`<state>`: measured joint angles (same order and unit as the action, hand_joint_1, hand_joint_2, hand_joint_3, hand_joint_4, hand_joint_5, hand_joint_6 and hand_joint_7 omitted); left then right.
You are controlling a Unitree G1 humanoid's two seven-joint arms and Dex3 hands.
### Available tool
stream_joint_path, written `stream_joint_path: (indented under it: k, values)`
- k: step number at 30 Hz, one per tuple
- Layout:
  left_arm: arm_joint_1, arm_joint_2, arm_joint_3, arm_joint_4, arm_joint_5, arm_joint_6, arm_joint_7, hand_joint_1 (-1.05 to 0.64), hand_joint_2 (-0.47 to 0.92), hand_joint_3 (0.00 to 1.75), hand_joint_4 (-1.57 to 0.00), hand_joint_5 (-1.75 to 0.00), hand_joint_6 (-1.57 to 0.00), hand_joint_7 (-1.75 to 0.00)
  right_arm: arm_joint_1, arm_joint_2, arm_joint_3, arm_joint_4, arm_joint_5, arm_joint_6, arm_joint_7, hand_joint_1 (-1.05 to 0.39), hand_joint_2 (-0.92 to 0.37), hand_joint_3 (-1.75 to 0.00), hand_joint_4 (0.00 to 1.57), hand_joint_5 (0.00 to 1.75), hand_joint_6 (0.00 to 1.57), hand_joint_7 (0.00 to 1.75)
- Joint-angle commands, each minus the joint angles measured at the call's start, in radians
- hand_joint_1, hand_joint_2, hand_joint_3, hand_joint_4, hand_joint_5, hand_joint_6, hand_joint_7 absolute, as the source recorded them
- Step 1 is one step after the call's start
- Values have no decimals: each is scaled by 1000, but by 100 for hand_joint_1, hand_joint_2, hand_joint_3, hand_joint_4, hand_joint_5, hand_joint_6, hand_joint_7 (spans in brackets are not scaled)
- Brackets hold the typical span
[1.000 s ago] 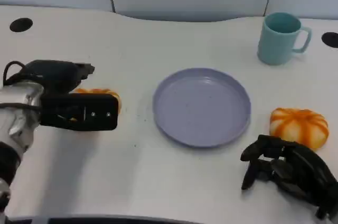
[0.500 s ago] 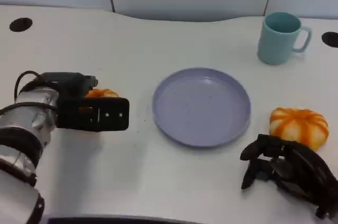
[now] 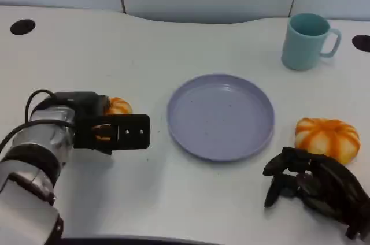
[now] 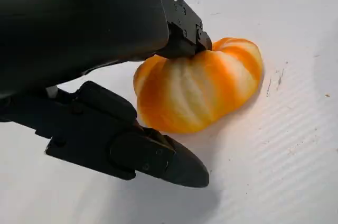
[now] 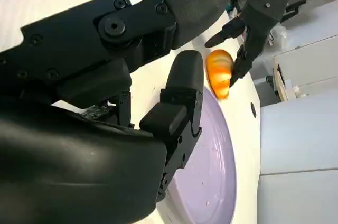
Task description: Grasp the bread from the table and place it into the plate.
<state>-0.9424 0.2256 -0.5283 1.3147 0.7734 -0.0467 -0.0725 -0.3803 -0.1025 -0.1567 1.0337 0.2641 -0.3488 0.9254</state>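
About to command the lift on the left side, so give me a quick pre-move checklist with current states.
1. Left hand around the left bread: ok, fingers on both sides, one touching its top.
2. Grasp closed firmly: not ok, the fingers are still spread.
3. Bread off the table: not ok, it sits on the surface.
4. Plate free to receive: ok, nothing lies in it.
5. Right hand out of the path: ok, it sits near the table's front edge, beside the second bread.
6. Cup clear of the route: ok, behind the plate.
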Motion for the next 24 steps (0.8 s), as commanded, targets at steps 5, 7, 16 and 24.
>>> stream_joint_path:
  k: [5, 7, 16, 24]
  values:
    - [31, -13, -47, 31, 7, 14, 23, -75, 83, 0, -21, -6, -28, 0, 62, -6, -1, -23, 10, 72, 8, -53, -92, -4, 63, 139, 73, 93]
    - [42, -14, -77, 36, 31, 12, 65, -69, 82, 0, -33, -11, -37, -5, 66, -9, -1, -25, 13, 62, 18, -54, -92, -5, 64, 138, 72, 92]
    - [66, -11, -113, 43, 43, -14, 218, -40, 79, 0, -68, -140, -66, -66, 64, -15, -3, -22, 15, 69, 23, -53, -92, -5, 63, 140, 68, 98]
    - [69, 5, -86, 42, 16, -62, 255, -35, 85, 1, -60, -158, -62, -110, 66, -13, 4, -47, 15, 90, 13, -54, -92, -4, 64, 138, 69, 98]
